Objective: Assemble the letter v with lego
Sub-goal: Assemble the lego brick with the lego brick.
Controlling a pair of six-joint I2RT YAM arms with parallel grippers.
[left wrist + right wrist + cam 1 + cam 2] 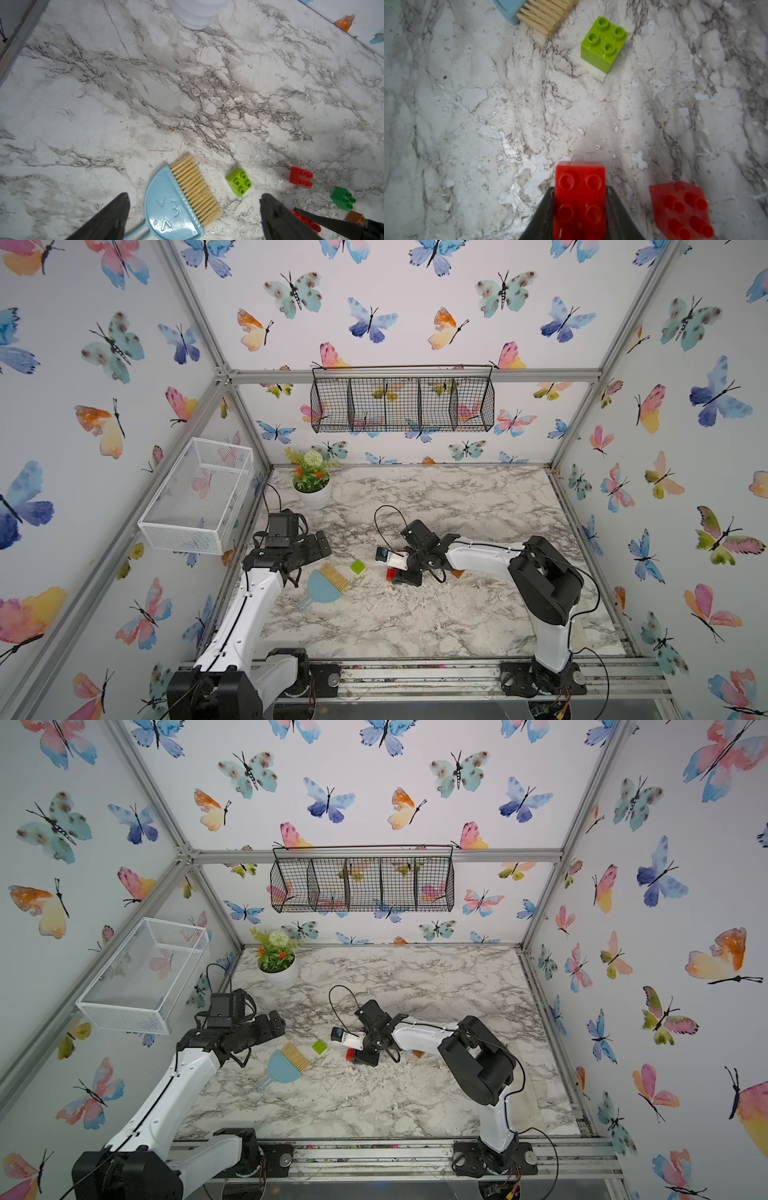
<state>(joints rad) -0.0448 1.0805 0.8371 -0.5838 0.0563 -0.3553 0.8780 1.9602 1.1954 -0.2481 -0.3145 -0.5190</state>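
Our right hand (580,192) clamps the long red brick (579,218); our left hand (194,196) gapes wide near the brush (166,203). Beyond them the surface (478,502) lies open to its far edge, save for a potted plant at the back left.

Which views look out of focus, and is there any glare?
Right wrist view: the long red brick nearest the lens is soft, the lime brick sharp. Left wrist view: small glints on the hand brush. Both top views: evenly lit.
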